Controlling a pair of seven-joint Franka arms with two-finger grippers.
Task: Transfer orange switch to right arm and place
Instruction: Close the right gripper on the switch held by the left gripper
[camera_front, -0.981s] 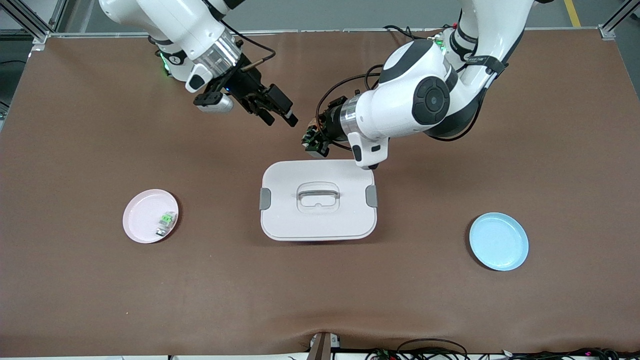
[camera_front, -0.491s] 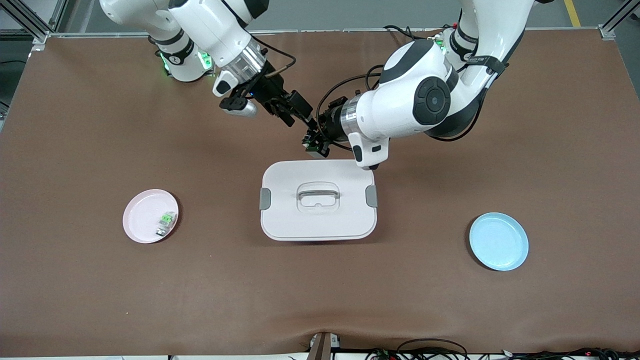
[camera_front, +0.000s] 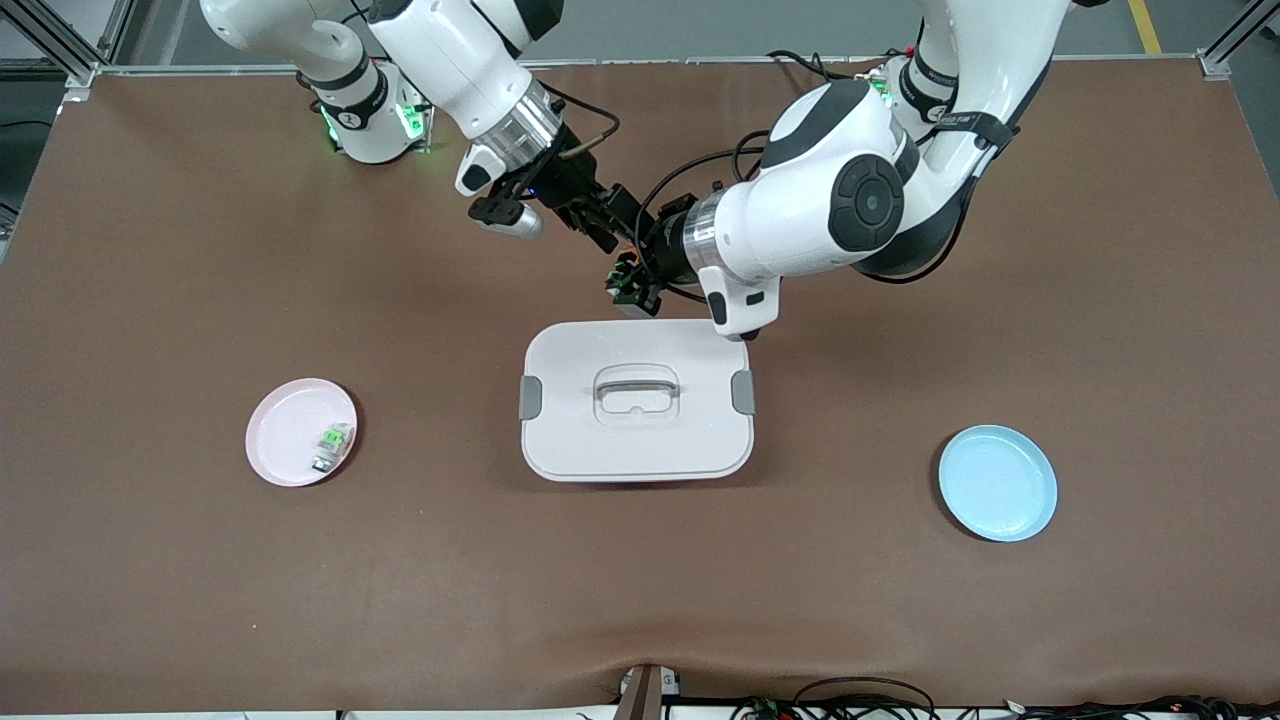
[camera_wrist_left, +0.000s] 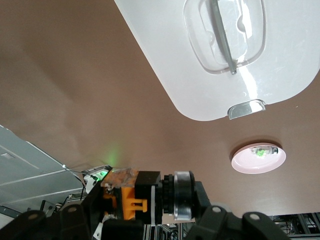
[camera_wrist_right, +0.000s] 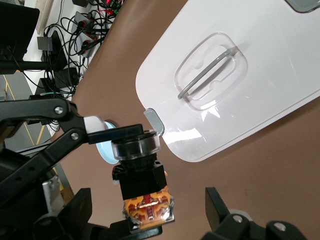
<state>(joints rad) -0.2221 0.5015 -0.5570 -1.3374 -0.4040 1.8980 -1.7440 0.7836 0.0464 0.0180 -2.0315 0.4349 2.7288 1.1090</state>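
The brown table was spread wide, with grey floor and metal framing at its edges. On it a white lidded box sat mid-table, a blue plate toward the left arm's end, and a pink plate with a green switch toward the right arm's end. Above bare table by the box, the orange switch was pinched tight in the left gripper. The right gripper was spread wide, its fingers either side of the switch. A drop was judged possible if the left gripper released before the right had closed, or if the fingers met off-centre.
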